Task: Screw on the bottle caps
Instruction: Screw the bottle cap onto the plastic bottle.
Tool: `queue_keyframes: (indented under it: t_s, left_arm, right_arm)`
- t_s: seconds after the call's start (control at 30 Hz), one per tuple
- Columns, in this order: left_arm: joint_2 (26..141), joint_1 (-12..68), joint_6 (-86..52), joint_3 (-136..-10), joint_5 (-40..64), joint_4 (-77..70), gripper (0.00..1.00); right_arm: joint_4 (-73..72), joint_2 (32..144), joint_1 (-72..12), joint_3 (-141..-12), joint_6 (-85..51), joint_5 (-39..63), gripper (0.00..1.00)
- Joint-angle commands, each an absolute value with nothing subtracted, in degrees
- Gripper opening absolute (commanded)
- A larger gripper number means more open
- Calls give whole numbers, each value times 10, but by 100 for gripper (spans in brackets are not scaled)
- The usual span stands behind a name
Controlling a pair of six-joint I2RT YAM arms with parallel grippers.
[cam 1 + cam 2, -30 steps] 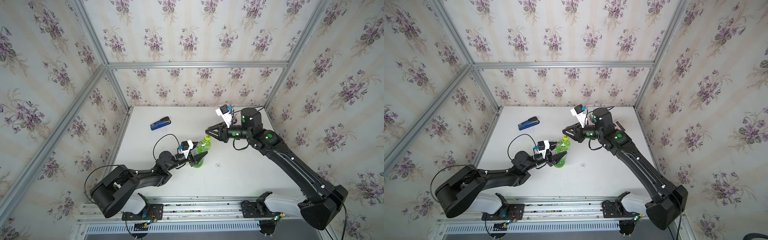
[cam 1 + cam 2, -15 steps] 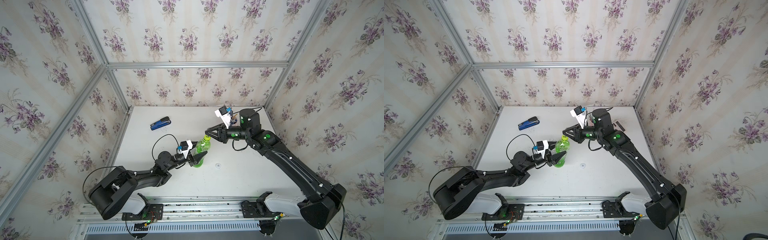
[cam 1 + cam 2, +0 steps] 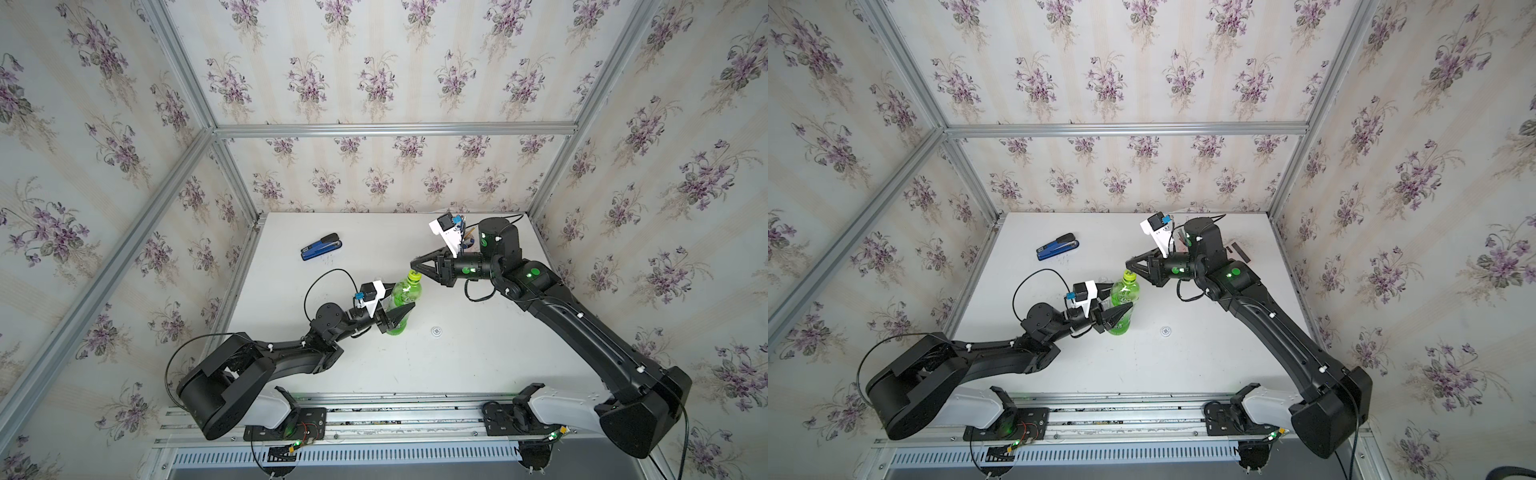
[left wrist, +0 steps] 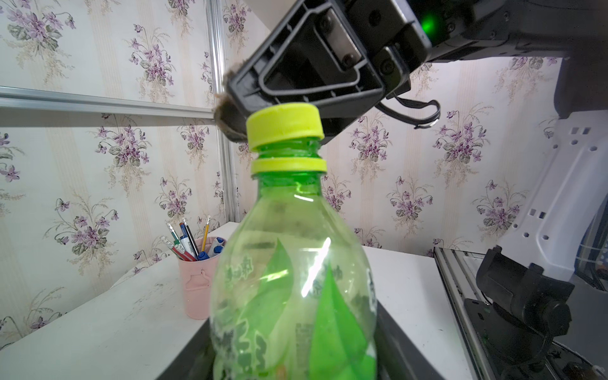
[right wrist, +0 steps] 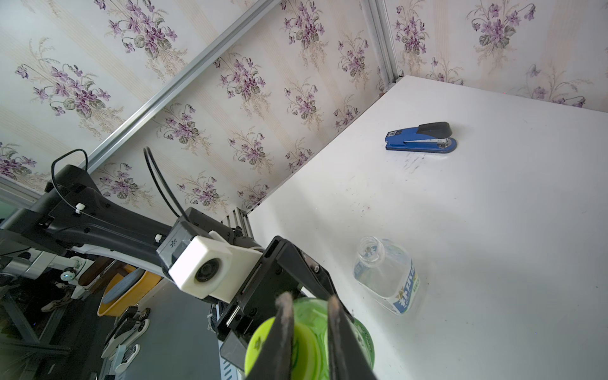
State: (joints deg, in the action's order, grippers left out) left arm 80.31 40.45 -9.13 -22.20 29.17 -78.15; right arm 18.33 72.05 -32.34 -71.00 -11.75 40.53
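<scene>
Yellow-green cap (image 4: 284, 126) sits slightly cocked on the neck of the green bottle (image 3: 409, 291), upright mid-bench (image 3: 457, 365). My left gripper (image 3: 401, 297) clamps its body; my right gripper (image 3: 412, 264) is pinched together, tips beside the cap.

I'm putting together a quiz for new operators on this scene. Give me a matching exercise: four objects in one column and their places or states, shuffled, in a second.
Column 1
1. green bottle
2. yellow-green cap
3. clear bottle
4. white cap

Column 2
A. lying loose on the table, apart from both bottles
B. upright, clamped in the left gripper
C. uncapped, mouth open
D. sitting on a bottle neck, threads showing below it

Pairs: 1-B, 2-D, 3-C, 4-A
</scene>
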Motion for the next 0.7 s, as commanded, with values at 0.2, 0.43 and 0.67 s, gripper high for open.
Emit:
queue_keyframes:
  t_s: [0.2,0.43,0.67]
  left_arm:
    - [803,403,-102,-230,254,-794,61]
    - [805,403,-103,-234,262,-794,61]
    - [805,403,-101,-237,256,-780,61]
  right_arm:
    - [201,709,-323,-703,-104,403,21]
    - [199,715,-323,-704,-103,409,21]
    - [205,711,-323,-702,-110,416,21]
